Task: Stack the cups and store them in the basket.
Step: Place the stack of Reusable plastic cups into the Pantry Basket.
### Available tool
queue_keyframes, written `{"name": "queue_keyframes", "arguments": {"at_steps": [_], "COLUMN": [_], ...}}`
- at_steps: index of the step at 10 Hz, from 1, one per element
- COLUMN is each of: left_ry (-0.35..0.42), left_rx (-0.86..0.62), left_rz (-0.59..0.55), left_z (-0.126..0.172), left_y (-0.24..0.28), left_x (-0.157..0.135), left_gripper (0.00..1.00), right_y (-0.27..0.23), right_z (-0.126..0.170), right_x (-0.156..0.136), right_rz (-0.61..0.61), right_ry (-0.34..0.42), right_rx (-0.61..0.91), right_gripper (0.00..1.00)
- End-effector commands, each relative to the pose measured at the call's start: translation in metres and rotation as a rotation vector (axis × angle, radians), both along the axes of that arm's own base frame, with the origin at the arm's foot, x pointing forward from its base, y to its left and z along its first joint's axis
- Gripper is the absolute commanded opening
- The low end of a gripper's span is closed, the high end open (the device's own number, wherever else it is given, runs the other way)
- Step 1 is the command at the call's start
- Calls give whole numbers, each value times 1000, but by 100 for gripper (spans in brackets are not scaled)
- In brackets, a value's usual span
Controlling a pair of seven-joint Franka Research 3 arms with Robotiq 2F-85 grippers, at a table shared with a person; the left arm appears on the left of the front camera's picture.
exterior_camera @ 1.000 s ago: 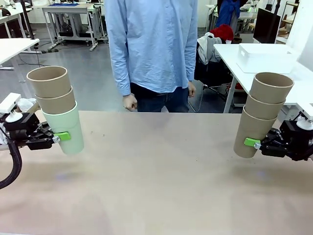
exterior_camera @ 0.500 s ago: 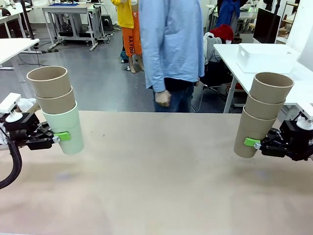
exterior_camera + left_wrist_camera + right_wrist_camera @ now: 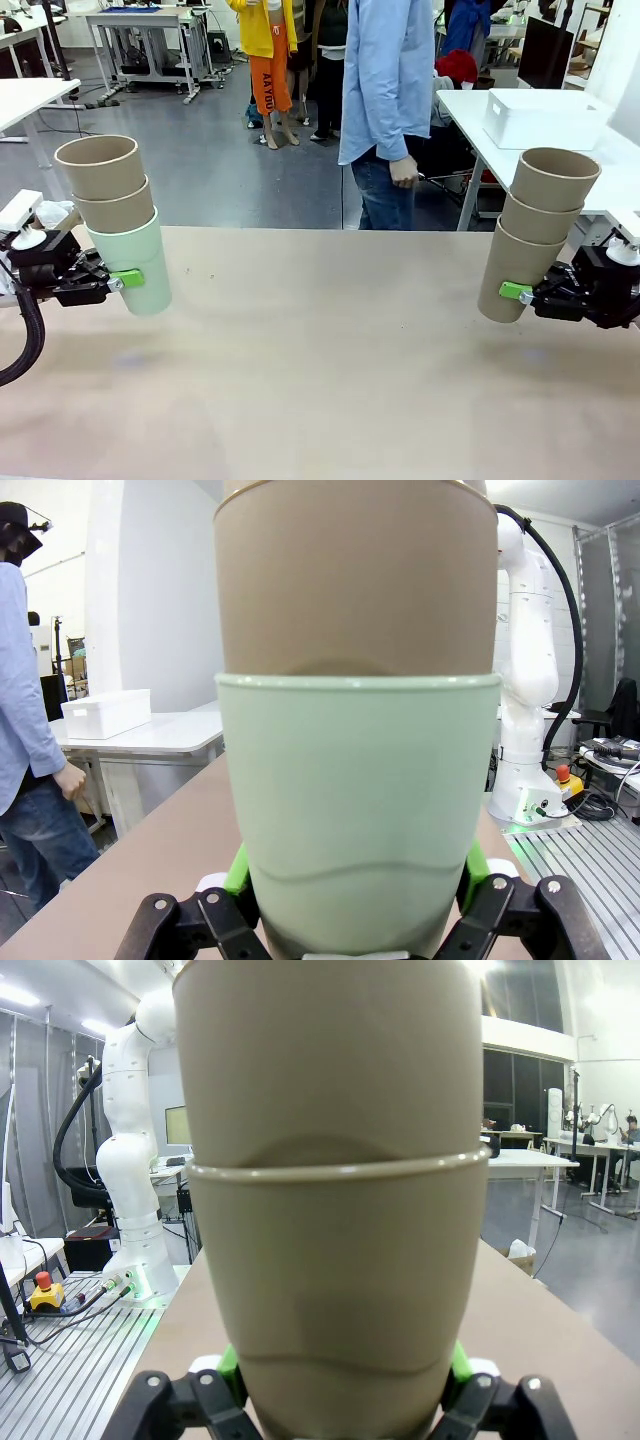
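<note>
over the table (image 3: 320, 390), left claw (image 3: 132, 278) and right claw (image 3: 512, 292) clamp cups (image 3: 100, 168).

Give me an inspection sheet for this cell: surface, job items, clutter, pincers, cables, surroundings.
Surface: table bare, tan, a few specks.
Job's things: left stack, two tan cups in a green cup; right stack, three tan cups; both tilted. White bin on a side table, far right.
Clutter: nothing seen.
Pincers: left pincer shut on the green cup; right pincer shut on the right stack's bottom cup.
Cables: black hose at the left arm.
Surroundings: person at the far edge, side-on; more tables behind.
</note>
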State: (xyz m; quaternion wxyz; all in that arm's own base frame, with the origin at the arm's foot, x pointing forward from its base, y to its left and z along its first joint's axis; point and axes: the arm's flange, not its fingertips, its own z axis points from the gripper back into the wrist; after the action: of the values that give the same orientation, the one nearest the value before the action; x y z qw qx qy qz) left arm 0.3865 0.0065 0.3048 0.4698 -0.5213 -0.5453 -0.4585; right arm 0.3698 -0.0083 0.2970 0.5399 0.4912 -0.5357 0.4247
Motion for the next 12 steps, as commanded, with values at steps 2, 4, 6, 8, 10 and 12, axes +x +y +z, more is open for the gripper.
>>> {"name": "queue_keyframes", "arguments": {"at_steps": [2, 4, 6, 8, 10, 12], "left_ry": [-8, -8, -8, -8, -8, -8], "left_rx": [-15, -15, -15, -15, -15, -15], "left_rz": [6, 6, 6, 6, 6, 6], "left_z": [3, 3, 3, 3, 3, 3], "left_y": [-1, -1, -1, -1, -1, -1], "left_x": [0, 0, 0, 0, 0, 0], "left_gripper": [87, 87, 87, 87, 87, 87], "right_y": [0, 0, 0, 0, 0, 0], "right_z": [4, 4, 4, 4, 4, 4], "right_x": [1, 1, 1, 1, 1, 1], "right_rz": [-1, -1, -1, -1, -1, -1], "right_ry": [-13, -13, -13, -13, -13, -13], "right_rx": [-2, -2, -2, -2, -2, -2], "right_gripper": [84, 84, 84, 84, 84, 84]}}
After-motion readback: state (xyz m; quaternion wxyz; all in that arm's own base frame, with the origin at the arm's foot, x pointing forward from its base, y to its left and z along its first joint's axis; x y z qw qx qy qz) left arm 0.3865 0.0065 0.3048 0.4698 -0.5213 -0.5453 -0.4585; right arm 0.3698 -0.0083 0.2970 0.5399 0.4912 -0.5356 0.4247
